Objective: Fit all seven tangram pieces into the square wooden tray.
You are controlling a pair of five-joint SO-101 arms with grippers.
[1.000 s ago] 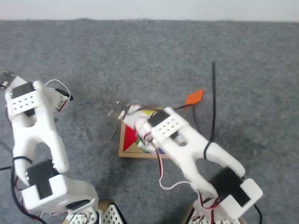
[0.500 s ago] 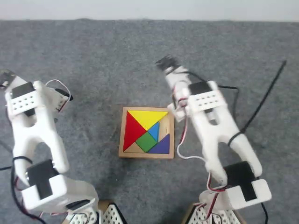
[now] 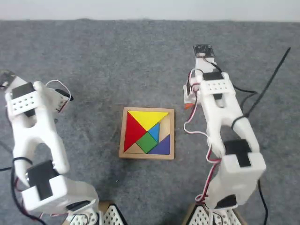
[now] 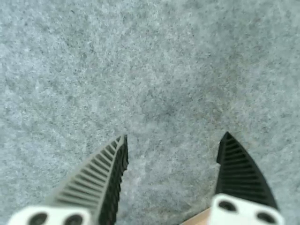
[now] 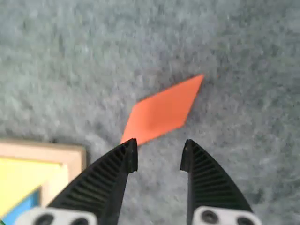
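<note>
A square wooden tray (image 3: pixel 123 136) lies in the middle of a grey carpeted bench (image 3: pixel 93 61), with coloured pieces (image 3: pixel 147 119) fitted inside. The right pincer (image 5: pixel 159 143) hangs open just over an orange piece (image 5: pixel 161 110) lying flat beside the tray's corner. The left pincer (image 4: pixel 175 138) is open above bare carpet, well apart from the tray.

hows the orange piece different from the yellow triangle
The orange piece is a parallelogram; the yellow triangle has three sides. The orange piece lies on the grey carpet outside the wooden tray, while the yellow triangle sits fitted inside it. The open right gripper is right by the orange piece, not the yellow triangle. Both are flat, single-colour tangram pieces.
</note>
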